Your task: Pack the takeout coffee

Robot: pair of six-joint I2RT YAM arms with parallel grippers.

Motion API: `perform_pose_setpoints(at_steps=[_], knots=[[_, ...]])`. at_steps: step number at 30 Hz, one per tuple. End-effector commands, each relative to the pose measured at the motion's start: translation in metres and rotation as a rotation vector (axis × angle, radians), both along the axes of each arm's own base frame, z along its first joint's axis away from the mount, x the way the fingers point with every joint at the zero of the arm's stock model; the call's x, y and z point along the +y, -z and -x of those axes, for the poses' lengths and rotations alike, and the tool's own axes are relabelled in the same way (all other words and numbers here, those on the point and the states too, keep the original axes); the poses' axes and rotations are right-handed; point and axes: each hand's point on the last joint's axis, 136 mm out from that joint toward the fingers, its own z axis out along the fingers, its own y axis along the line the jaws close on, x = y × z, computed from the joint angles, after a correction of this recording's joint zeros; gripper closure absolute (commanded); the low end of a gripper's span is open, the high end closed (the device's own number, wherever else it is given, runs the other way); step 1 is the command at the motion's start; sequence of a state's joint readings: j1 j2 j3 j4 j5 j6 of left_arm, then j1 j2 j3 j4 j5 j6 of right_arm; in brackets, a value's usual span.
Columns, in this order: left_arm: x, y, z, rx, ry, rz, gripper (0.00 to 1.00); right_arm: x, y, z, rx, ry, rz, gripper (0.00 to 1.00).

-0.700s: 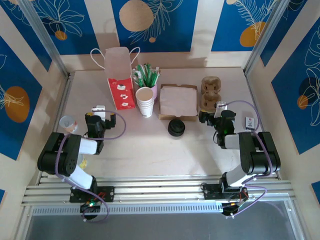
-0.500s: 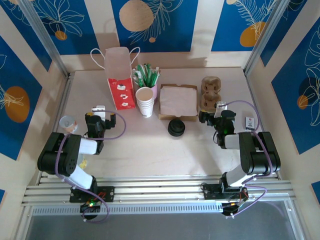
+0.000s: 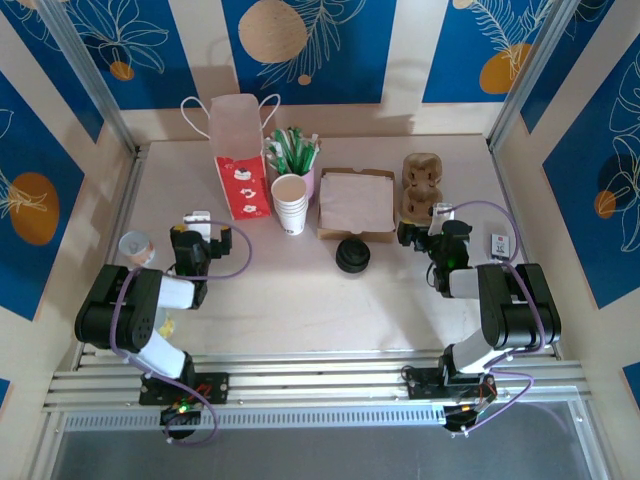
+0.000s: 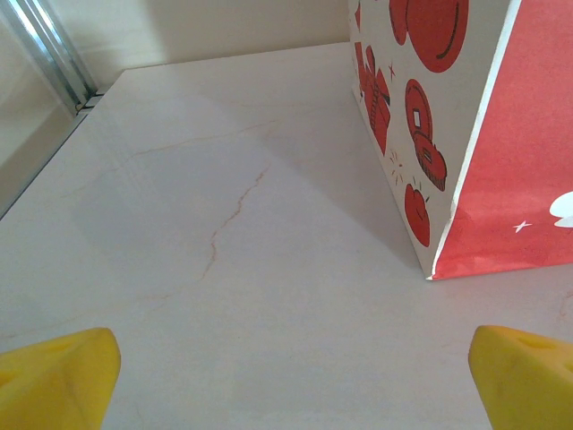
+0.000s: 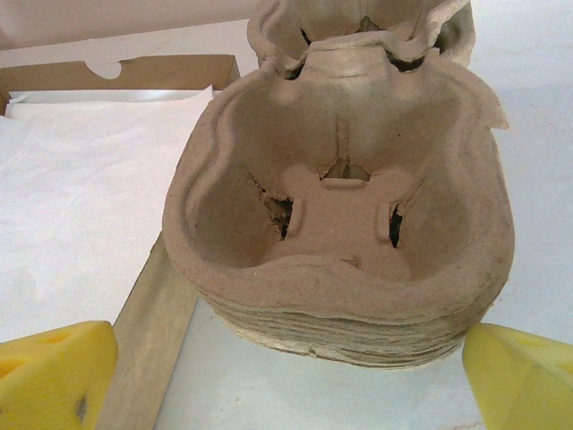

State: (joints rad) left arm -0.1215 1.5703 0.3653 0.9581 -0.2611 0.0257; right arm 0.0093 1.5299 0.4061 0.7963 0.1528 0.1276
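Note:
No lidded cup shows, so the takeout coffee is out of view. A small pale lidless cup (image 3: 134, 245), tan inside, stands at the table's left edge beside my left arm. A stack of brown pulp carriers (image 3: 422, 186) (image 5: 340, 206) sits at the back right. My right gripper (image 3: 428, 222) (image 5: 291, 381) is open just short of it, with nothing between its yellow fingers. A red and white paper bag (image 3: 240, 172) (image 4: 466, 134) stands at the back left. My left gripper (image 3: 199, 219) (image 4: 294, 381) is open over bare table, near and left of the bag.
A stack of lidless white cups (image 3: 290, 204) stands right of the bag, with green sticks in a pink holder (image 3: 296, 150) behind. A flat cardboard box with white paper (image 3: 355, 203) (image 5: 81, 179) lies left of the carriers. Black lids (image 3: 352, 255) sit mid-table.
The small lidless cup at the left edge has not moved. The left arm is still; the right arm is moving slowly.

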Motion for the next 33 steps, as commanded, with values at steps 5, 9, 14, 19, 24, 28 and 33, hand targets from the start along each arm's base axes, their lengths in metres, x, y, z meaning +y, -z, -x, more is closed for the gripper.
perform_pose_setpoints(at_steps=[5,9,14,19,24,28,33], knots=[[0.003,-0.003,0.0,-0.017,0.002,0.003,0.0,-0.007,-0.054,0.011,-0.106,0.104,0.08,0.01],[0.003,-0.003,0.0,-0.017,0.002,0.002,0.0,-0.01,-0.121,0.032,-0.207,0.169,-0.034,0.01],[0.003,-0.004,0.0,-0.018,0.002,0.003,0.0,0.046,-0.187,0.064,-0.263,-0.079,-0.347,0.01],[0.003,-0.004,0.0,-0.019,0.001,0.002,0.0,0.09,-0.213,0.085,-0.168,-0.203,-0.624,0.01],[0.003,-0.004,0.0,-0.018,0.002,0.002,0.0,0.141,-0.21,0.082,0.002,-0.321,-0.565,0.01],[0.003,-0.003,0.0,-0.018,0.002,0.002,0.0,0.182,-0.202,0.076,0.135,-0.331,-0.34,0.07],[0.003,-0.004,0.0,-0.018,0.002,0.003,0.0,0.222,-0.18,0.052,0.362,-0.323,-0.192,0.29]])
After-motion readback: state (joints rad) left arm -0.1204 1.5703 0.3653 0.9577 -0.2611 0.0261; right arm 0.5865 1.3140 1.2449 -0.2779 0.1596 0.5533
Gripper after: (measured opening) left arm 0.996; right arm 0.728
